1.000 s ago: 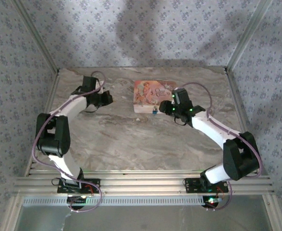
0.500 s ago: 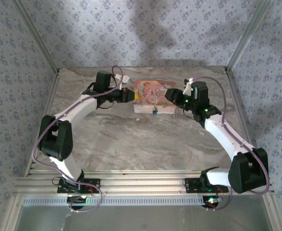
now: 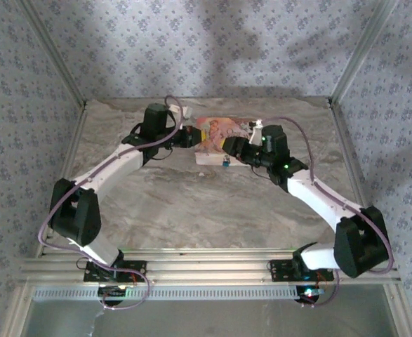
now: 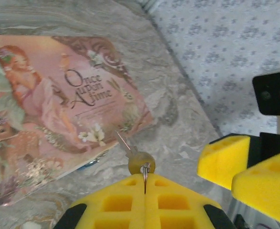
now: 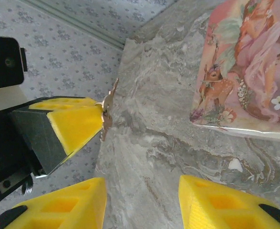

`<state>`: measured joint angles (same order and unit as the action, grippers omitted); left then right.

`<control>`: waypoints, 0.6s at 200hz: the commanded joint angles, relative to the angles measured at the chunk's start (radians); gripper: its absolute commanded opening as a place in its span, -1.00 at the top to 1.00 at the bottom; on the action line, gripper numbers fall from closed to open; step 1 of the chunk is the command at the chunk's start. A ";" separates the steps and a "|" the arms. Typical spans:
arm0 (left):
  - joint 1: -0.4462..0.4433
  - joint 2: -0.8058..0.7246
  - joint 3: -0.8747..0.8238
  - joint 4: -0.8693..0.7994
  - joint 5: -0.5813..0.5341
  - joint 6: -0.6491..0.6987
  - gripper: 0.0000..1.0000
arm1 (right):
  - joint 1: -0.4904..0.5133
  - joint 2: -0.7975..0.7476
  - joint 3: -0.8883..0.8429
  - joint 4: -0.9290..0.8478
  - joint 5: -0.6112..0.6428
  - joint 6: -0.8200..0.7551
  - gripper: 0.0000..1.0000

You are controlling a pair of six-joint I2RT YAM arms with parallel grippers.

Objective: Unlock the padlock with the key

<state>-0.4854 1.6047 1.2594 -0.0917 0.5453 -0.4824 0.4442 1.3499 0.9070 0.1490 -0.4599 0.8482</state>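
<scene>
- Brass-coloured key [image 4: 140, 162] was clamped between the closed yellow pads [image 4: 197, 202] of the left gripper [image 4: 144, 183], with its shaft pointing toward the pink floral box [image 4: 44, 109].
- I recorded the right gripper [image 5: 142, 200] with jaws parted and nothing between them, the marble table [image 5: 149, 143] showing through the gap.
- From above, I saw the two grippers facing each other across the box, the left at its left end and the right over its middle.
- I found the padlock [image 3: 225, 163], blue, against the box's near face, just beside the right gripper.
</scene>
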 commanded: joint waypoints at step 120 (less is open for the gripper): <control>-0.027 -0.060 0.038 -0.109 -0.121 -0.110 1.00 | 0.076 0.203 0.213 -0.023 0.032 -0.081 0.23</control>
<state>-0.5064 1.5917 1.2594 -0.1921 0.4179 -0.5758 0.5095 1.5311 1.0801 0.1444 -0.4339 0.7925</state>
